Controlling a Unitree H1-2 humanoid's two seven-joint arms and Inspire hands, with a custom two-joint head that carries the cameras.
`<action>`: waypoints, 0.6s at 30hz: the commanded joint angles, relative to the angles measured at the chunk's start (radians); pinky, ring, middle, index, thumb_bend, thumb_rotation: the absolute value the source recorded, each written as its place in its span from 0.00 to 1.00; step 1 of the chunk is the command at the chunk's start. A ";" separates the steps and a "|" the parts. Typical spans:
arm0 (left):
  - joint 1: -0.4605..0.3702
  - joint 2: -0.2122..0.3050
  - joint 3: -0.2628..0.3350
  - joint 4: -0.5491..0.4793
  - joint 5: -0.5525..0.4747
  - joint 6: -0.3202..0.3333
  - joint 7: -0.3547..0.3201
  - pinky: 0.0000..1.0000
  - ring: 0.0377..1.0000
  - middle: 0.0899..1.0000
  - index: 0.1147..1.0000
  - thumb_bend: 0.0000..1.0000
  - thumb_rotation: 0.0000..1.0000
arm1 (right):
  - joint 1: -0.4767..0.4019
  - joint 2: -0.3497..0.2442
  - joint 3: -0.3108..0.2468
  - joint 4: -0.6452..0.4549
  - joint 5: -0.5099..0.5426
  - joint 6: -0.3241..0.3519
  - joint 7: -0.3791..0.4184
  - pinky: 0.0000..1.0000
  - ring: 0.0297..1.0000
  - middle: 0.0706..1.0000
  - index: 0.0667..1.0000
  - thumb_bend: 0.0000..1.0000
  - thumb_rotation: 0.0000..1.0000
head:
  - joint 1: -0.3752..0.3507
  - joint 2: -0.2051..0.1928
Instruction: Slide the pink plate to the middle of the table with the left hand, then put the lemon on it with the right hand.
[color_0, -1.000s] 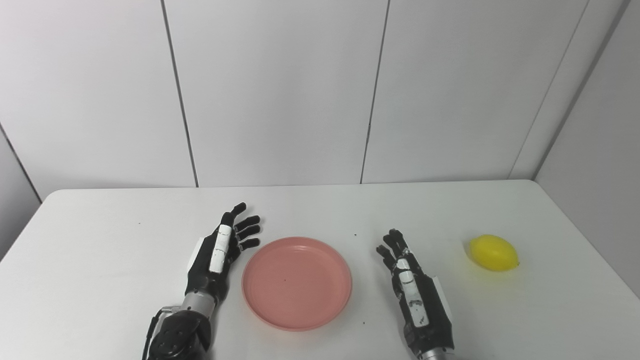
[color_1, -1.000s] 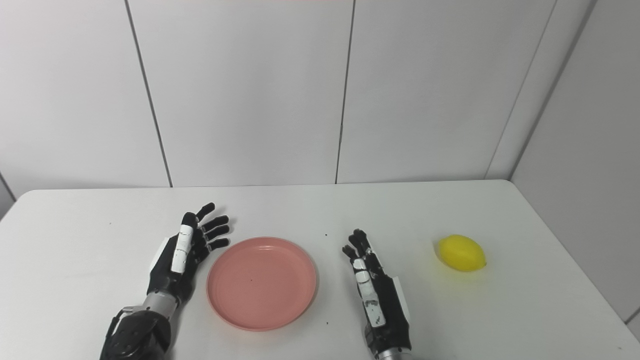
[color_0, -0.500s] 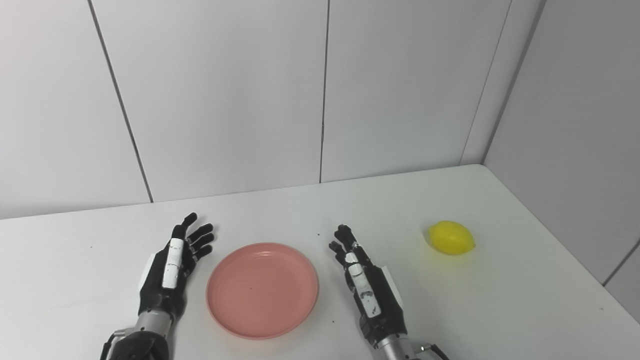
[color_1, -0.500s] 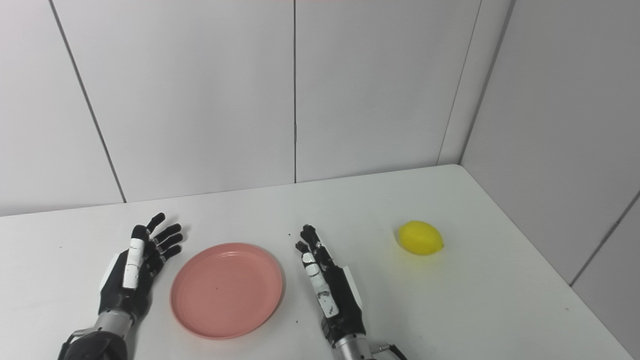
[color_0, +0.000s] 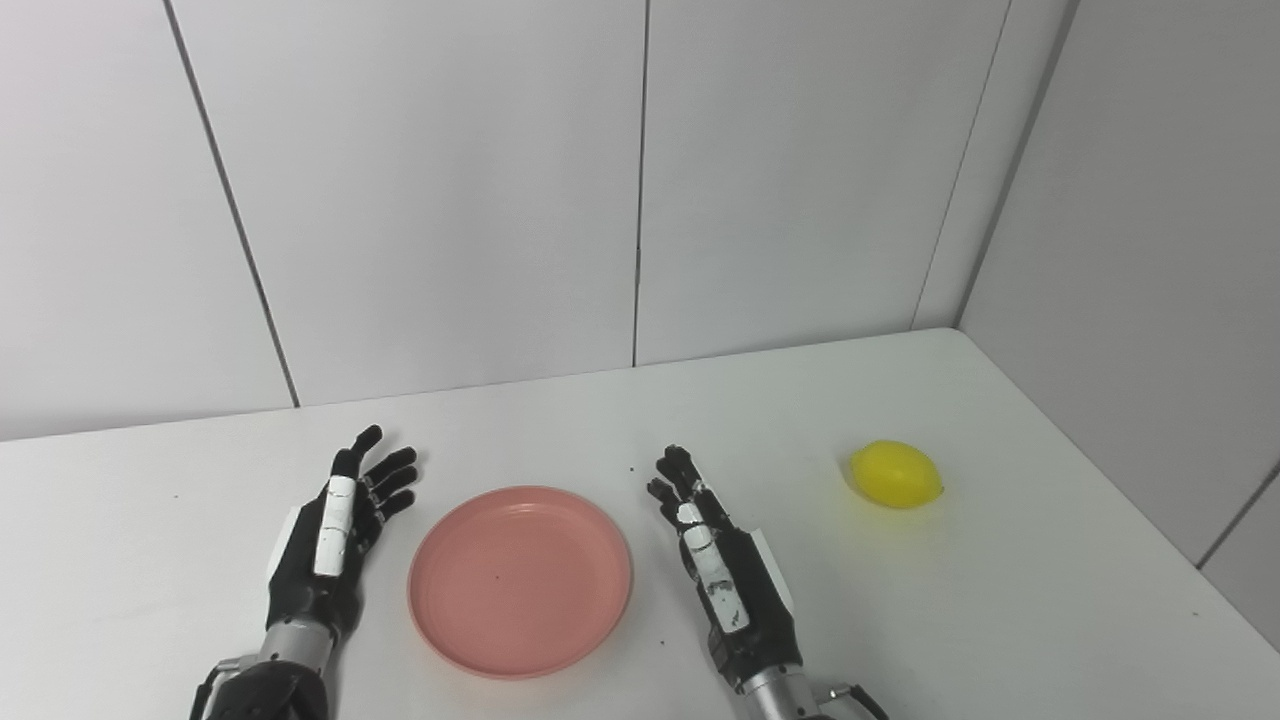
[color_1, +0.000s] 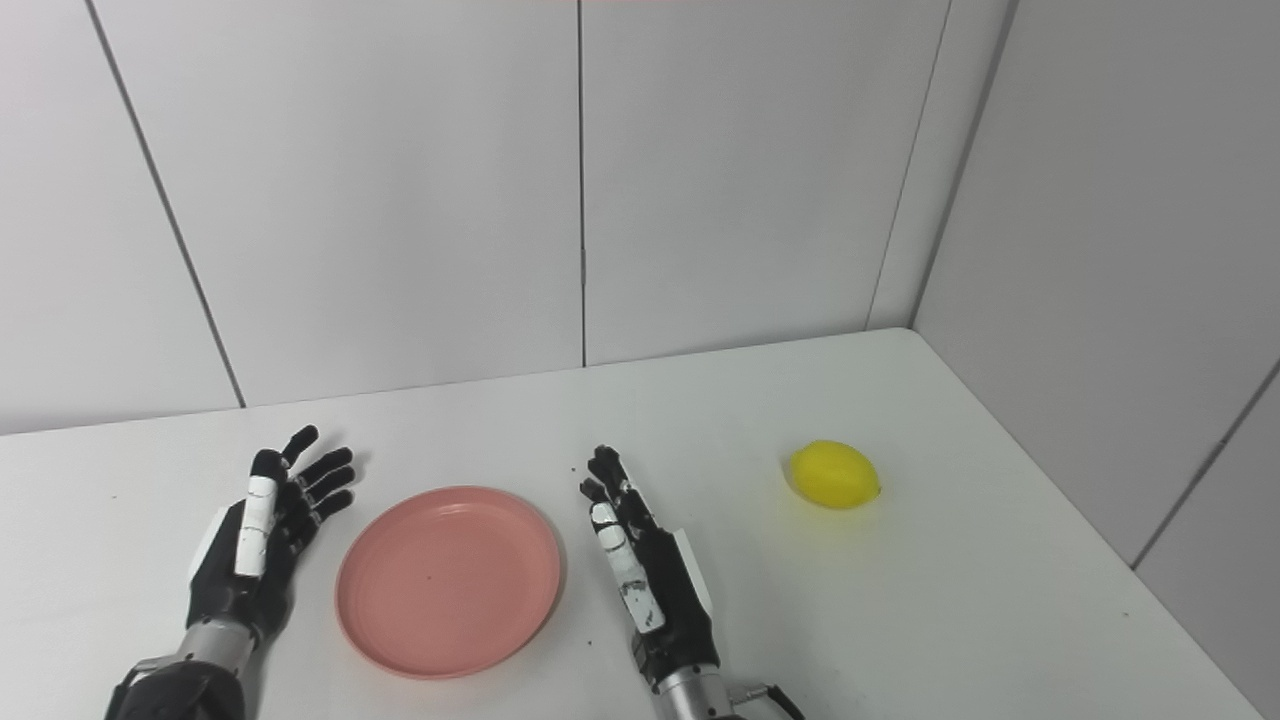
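Left hand: we see our left hand (color_0: 335, 525) just left of the pink plate (color_0: 520, 580), fingers spread apart and holding nothing, not touching the plate's rim.
Pink plate: it lies flat on the white tabletop (color_0: 1000, 600), between our two hands, with nothing on it.
Right hand: our right hand (color_0: 722, 570) sits just right of the pink plate, edge-on with fingers stretched out and a little apart, gripping nothing; a narrow strip of tabletop shows between it and the plate's rim.
Lemon: the yellow lemon (color_0: 896, 474) rests on the tabletop well to the right of the pink plate, beyond our right hand and clear of it, a little farther back than the plate.
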 joint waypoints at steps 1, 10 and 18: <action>0.023 0.001 0.002 0.057 -0.005 0.047 0.001 0.85 0.83 0.79 0.90 0.96 0.91 | 0.050 0.013 -0.011 0.075 -0.047 -0.069 -0.047 0.99 0.92 0.90 0.92 0.74 0.85 | 0.002 -0.001; 0.014 0.001 0.003 0.069 -0.009 0.048 -0.003 0.85 0.83 0.79 0.91 0.94 0.92 | 0.030 -0.028 -0.048 -0.110 -0.309 -0.048 -0.197 0.73 0.77 0.79 0.80 0.67 0.72 | -0.011 -0.006; 0.009 -0.002 0.000 0.076 -0.008 0.044 0.003 0.87 0.83 0.79 0.90 0.93 0.92 | -0.010 -0.142 -0.054 -0.230 -0.594 0.047 -0.220 0.69 0.76 0.79 0.76 0.78 0.81 | -0.011 -0.014</action>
